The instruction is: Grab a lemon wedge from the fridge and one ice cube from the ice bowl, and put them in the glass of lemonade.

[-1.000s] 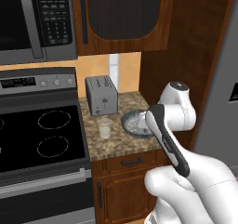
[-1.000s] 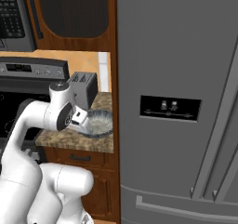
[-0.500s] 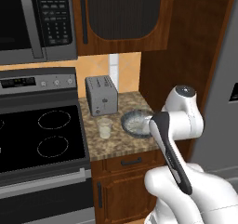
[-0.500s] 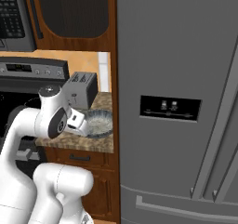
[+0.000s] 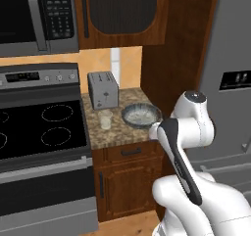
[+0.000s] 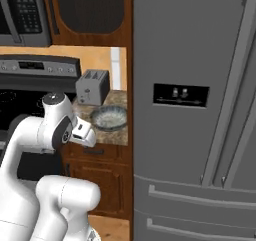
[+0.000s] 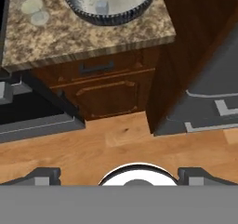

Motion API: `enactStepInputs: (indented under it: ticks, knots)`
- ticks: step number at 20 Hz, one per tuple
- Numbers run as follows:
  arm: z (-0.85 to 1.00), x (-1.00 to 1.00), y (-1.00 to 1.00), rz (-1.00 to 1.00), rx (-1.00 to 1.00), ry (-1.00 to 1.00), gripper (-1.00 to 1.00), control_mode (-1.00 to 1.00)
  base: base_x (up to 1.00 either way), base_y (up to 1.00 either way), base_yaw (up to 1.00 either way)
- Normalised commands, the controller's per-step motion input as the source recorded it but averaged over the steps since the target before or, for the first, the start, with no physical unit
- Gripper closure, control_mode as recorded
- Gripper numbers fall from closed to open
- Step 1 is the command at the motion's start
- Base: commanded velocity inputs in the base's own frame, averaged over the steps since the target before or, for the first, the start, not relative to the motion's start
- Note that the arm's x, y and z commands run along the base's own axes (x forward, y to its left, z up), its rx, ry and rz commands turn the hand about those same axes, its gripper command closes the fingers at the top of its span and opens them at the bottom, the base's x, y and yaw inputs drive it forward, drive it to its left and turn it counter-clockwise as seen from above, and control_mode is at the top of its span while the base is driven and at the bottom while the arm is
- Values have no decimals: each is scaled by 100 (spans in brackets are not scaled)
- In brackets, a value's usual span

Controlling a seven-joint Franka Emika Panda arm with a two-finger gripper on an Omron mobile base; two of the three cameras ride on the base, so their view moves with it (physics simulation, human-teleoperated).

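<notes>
The ice bowl [image 5: 141,115] [image 6: 108,118] sits on the granite counter [image 5: 113,134] right of the glass of lemonade [image 5: 105,119]. In the hand view the ice bowl [image 7: 109,3] holds a pale ice cube [image 7: 102,6], and the glass [image 7: 32,5] is at the top left. My gripper [image 7: 121,176] is open and empty. It hangs in front of the counter edge and looks down at the wooden floor. The fridge [image 6: 200,110] [image 5: 230,83] stands to the right with its doors shut. The lemon wedge is hidden.
A silver toaster [image 5: 103,89] stands behind the glass. A black stove [image 5: 34,127] adjoins the counter on the left, with a microwave [image 5: 34,17] above. A dark wood panel [image 5: 171,59] separates counter and fridge. Cabinet drawer and door [image 7: 100,86] lie below the counter.
The base has moved back a little from the counter, the arm keeping nearly the same pose. The gripper stays open and empty. Bowl and glass have not moved.
</notes>
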Motion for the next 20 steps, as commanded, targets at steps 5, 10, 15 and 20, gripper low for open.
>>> enactStepInputs:
  ticks: [5,10,15,20]
  knots:
    - [0,0,0,0,0,0,-100,100,-100,-11,0]
    - [0,0,0,0,0,0,-100,100,5,-82,11]
    - [0,0,0,0,0,0,-100,100,12,-100,27]
    - [0,0,0,0,0,0,-100,100,5,-82,-9]
